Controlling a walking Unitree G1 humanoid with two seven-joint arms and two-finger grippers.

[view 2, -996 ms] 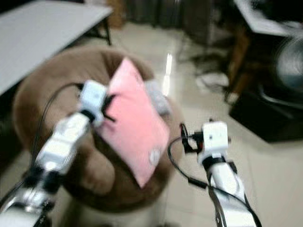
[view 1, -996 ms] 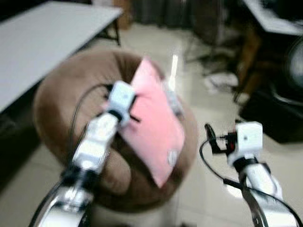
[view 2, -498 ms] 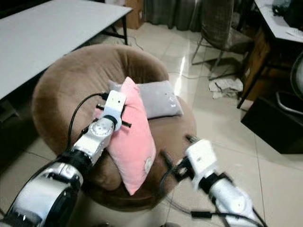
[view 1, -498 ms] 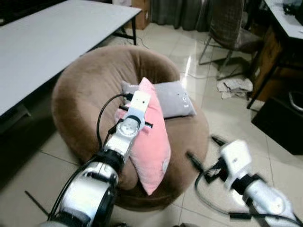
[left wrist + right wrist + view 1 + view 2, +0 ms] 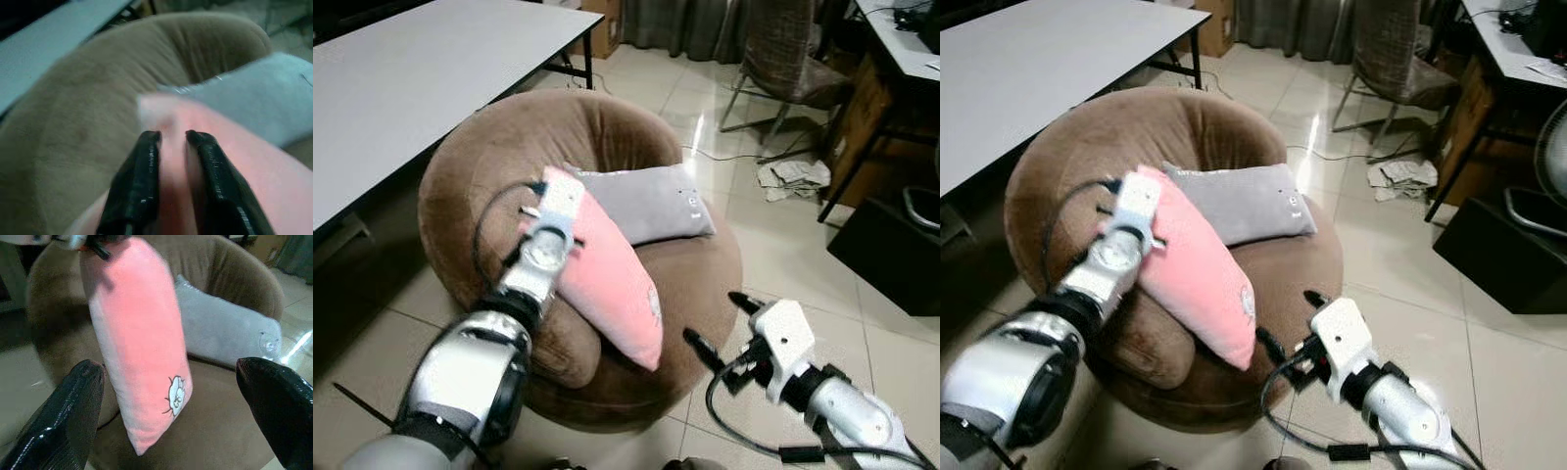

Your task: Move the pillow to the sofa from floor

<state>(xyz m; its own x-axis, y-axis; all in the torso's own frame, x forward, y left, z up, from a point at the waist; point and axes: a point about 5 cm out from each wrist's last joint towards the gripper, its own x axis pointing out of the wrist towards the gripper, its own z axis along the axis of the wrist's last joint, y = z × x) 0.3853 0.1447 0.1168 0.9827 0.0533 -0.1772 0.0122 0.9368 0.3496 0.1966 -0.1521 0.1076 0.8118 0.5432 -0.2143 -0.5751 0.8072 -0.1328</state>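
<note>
The left gripper (image 5: 171,139) has its two black fingers (image 5: 139,181) clenched on the upper corner of the pink pillow (image 5: 607,279), pink fabric pinched in the narrow gap between them. From that corner the pillow hangs tilted over the brown sofa (image 5: 489,166), a round, deep-seated armchair; its lower end, with a small cartoon print, reaches down toward the sofa's front edge. Whether that lower end touches the seat cannot be told. The silver left arm (image 5: 475,377) stretches from the near side of the sofa up over its cushioned rim to the pillow.

Just behind the pink pillow, a grey pillow (image 5: 651,201) lies in the seat of the sofa, leaning against its backrest, and the two appear to touch near the pinched corner.

The right gripper (image 5: 717,315) hovers over the tiled floor (image 5: 783,245) just beside the sofa's front, its fingers (image 5: 63,416) spread wide and grasping nothing, pointing toward the pink pillow.

Beyond the sofa stands a large white surface (image 5: 401,78). On the far side of the sofa is a chair (image 5: 793,59), with crumpled paper (image 5: 791,176) on the floor near it.
</note>
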